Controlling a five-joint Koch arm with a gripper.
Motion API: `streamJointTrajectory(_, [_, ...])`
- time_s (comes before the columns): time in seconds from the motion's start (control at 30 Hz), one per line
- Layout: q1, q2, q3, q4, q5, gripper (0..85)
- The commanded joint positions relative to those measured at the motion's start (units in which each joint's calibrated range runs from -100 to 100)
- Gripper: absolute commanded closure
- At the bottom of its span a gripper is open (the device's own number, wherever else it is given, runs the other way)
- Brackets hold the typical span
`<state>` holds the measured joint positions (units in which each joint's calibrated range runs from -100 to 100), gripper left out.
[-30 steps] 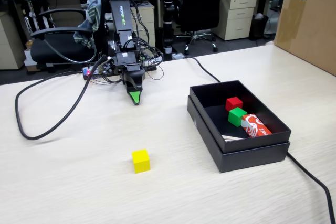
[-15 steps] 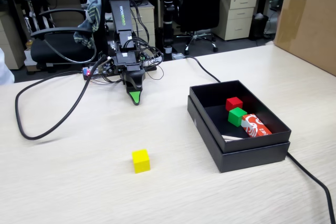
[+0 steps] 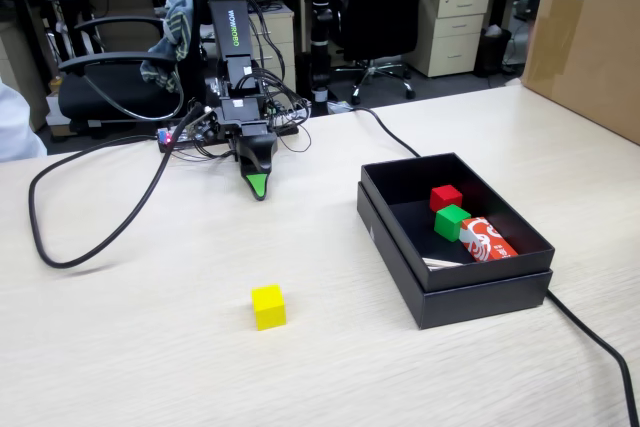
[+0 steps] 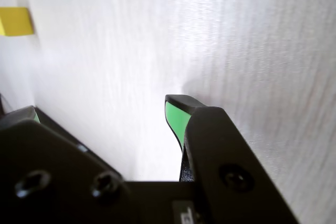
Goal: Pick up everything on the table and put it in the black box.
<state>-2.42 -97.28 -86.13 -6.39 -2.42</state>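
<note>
Cable loops left of yellow cube; gripper state unclear, empty.

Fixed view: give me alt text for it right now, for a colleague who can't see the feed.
A yellow cube sits alone on the table, in front of the gripper, which points down near the table, holding nothing. To the right, the black box holds a red cube, a green cube and a red-and-white packet.

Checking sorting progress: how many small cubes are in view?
3: the yellow cube on the table; the red cube and green cube inside the black box. Others could be hidden.
</note>
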Motion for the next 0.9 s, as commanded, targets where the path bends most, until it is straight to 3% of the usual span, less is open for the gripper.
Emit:
streamJointTrajectory(0.0, [0.24,0.38,16.13,-14.30,1.61,38.3])
streamJointTrajectory(0.33, [0.98,27.80,61.83,-42.64,4.25,38.3])
streamJointTrajectory(0.57, [-0.05,58.90,92.11,-50.76,2.64,38.4])
streamJointTrajectory(0.67, [-0.93,77.95,108.07,-52.23,1.03,42.2])
streamJointTrajectory(0.87, [-2.34,101.47,121.21,-52.23,-0.29,42.0])
